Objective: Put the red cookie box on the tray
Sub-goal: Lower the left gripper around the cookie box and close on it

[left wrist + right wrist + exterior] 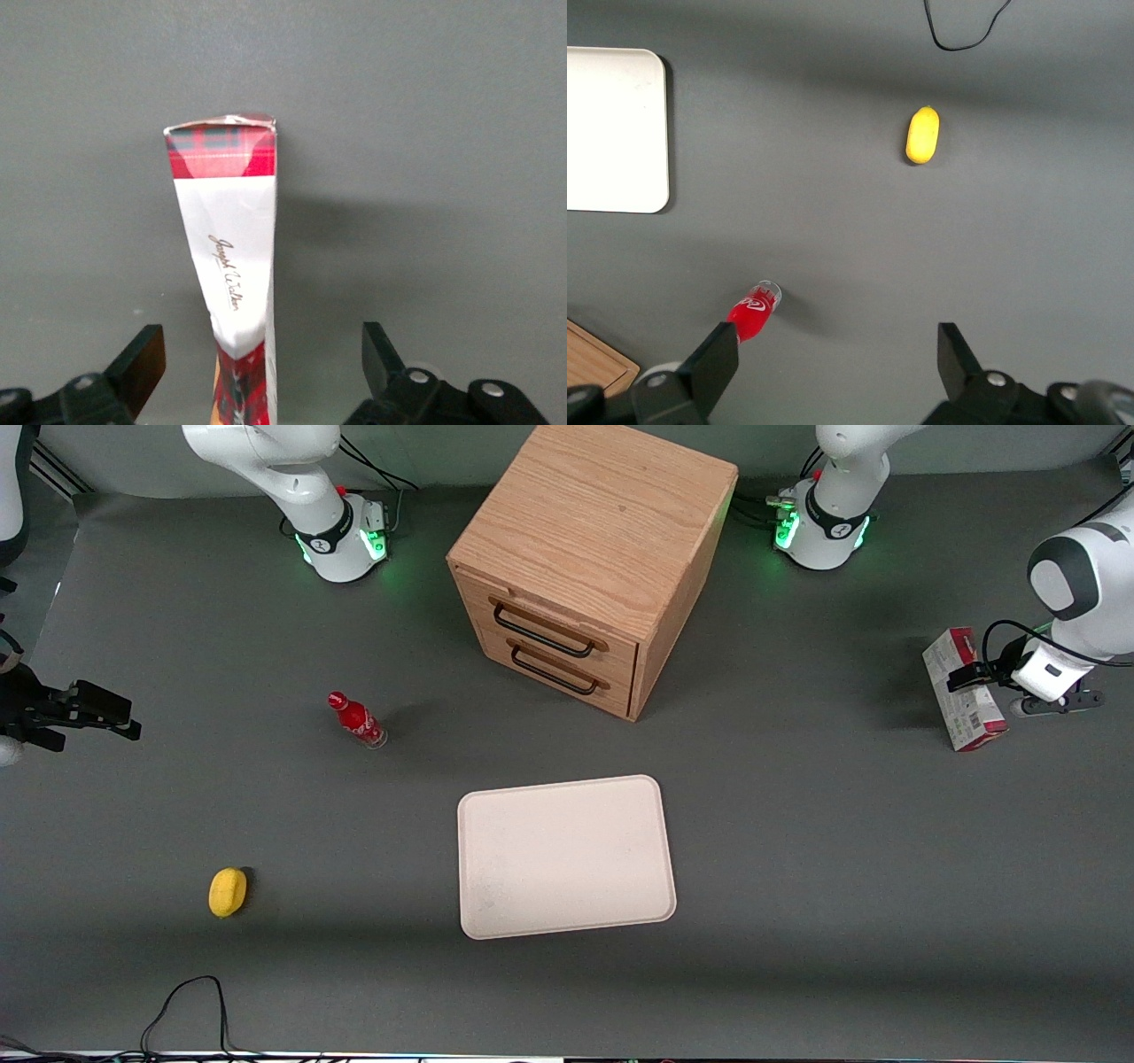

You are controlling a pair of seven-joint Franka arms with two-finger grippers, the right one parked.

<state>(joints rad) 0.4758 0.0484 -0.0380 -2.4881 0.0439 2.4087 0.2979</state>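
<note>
At the right edge of the front view, the red cookie box (plaid ends, pale printed face) stands between the wide-open gripper fingers; tray at lower centre holds nothing.

Left arm low, tool fingers spread

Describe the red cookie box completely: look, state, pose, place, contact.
The red cookie box is slim cardboard with red plaid ends and a pale face bearing a barcode and a script signature. It stands on a narrow edge on the grey table, toward the working arm's end, well apart from the tray. Its top flap looks slightly crumpled. The gripper is open, one finger on each side of the box, neither visibly touching it.
</note>
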